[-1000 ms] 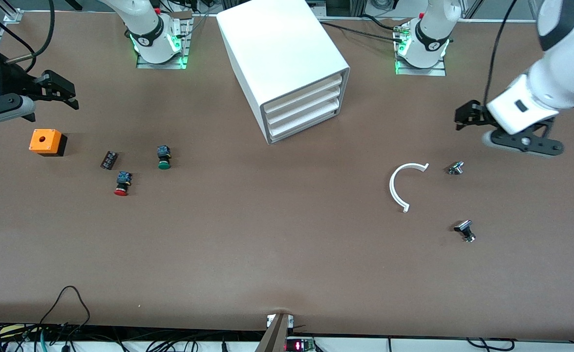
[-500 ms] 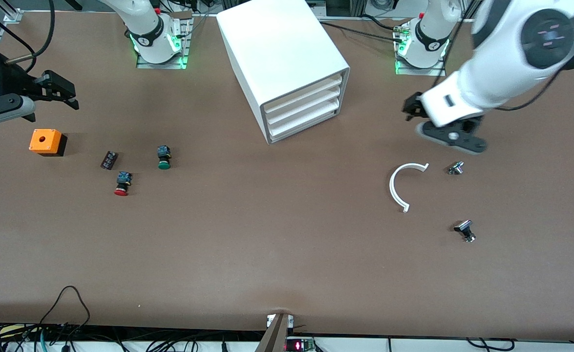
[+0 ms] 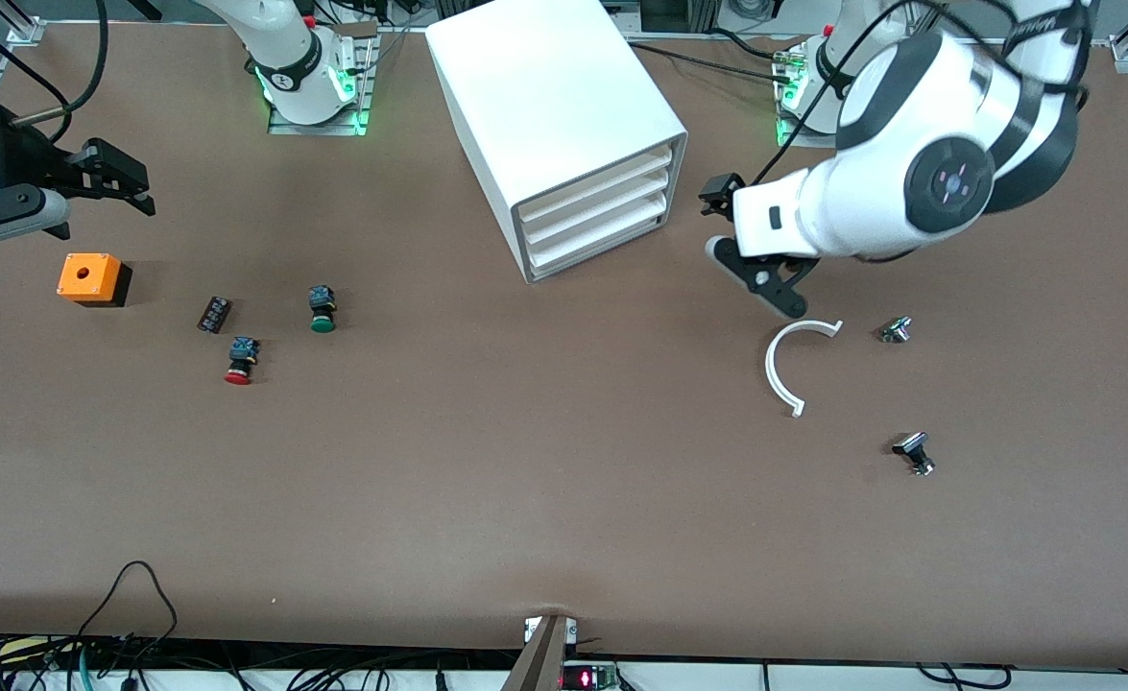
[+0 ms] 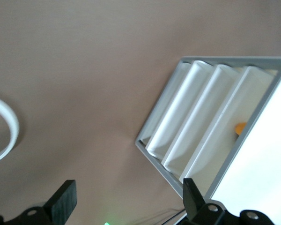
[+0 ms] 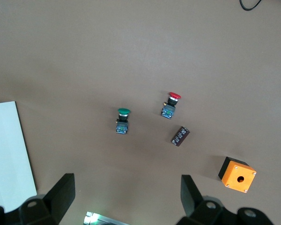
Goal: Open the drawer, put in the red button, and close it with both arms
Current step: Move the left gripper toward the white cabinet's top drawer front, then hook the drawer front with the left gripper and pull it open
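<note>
I see the drawer (image 3: 594, 247) closed, the red button (image 3: 238, 361) untouched on the table (image 3: 525, 461); left gripper (image 3: 751, 251) beside the cabinet (image 3: 554, 125), right gripper (image 3: 108, 178) waiting, both fingers released.

The front view looks down from high across the table (image 3: 564, 499), facing both arm bases. The left wrist view looks closely at the white cabinet (image 4: 253, 154) face and its three drawers. The right wrist view looks down from higher onto the red button (image 5: 171, 105), shared with the front view (image 3: 239, 361).
</note>
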Tool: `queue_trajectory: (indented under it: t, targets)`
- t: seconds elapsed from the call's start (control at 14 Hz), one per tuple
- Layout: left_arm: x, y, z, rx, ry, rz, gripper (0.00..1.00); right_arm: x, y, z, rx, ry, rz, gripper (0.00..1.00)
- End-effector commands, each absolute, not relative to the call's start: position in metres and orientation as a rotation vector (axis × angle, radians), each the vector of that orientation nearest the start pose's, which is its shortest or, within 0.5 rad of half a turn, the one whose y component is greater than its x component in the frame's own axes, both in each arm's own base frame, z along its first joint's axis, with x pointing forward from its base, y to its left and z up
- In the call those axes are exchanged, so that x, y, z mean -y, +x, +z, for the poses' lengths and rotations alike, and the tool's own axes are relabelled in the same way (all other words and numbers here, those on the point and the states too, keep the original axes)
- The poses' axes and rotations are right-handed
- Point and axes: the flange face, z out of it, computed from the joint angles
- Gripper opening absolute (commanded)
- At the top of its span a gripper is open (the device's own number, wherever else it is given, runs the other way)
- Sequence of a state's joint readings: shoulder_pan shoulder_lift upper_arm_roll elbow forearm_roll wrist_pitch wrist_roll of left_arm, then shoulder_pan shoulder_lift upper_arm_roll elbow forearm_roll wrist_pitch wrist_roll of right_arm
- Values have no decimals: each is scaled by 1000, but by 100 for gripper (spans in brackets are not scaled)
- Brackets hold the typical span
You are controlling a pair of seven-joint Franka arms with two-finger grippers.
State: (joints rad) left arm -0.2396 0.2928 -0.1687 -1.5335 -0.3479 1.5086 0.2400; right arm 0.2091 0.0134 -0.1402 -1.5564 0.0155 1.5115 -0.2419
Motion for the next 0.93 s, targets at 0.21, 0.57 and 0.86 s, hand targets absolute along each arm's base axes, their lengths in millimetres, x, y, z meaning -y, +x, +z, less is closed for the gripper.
queue_trajectory:
  t: [0.21, 0.57, 0.86]
  targets:
    - [310, 565, 415, -1467, -3319, 777, 100, -40, 553, 623, 479, -3097, 86, 100]
    - [336, 570, 376, -1631, -3350, 864, 100, -40, 553, 623, 479, -3097, 86, 100]
    - [356, 568, 330, -1757, -3382, 915, 100, -39, 553, 623, 477, -3098, 86, 100]
